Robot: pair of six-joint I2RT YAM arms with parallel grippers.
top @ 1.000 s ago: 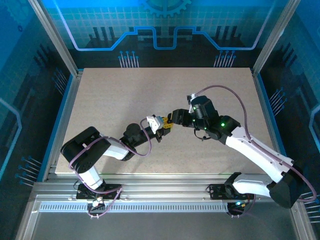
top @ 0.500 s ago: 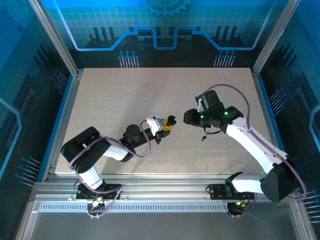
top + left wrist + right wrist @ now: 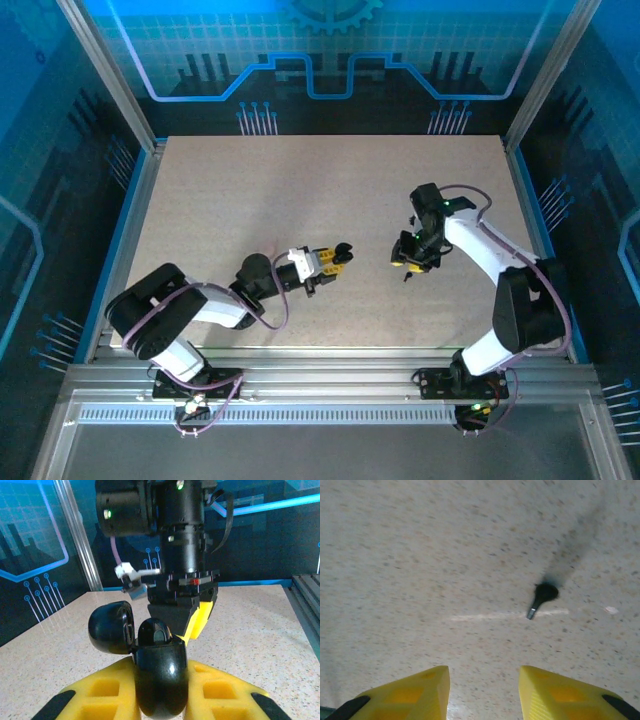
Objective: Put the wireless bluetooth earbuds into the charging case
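While left end effector (image 3: 338, 256) grips case (image 3: 160, 680), right end effector (image 3: 482, 674) parted over earbud (image 3: 542, 594), mid-table (image 3: 300, 190)

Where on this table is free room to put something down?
Bare: the far half of the speckled beige table, along its back edge. Crowded: the middle, where the left gripper holds the black round charging case and the right gripper hangs near a small black earbud.
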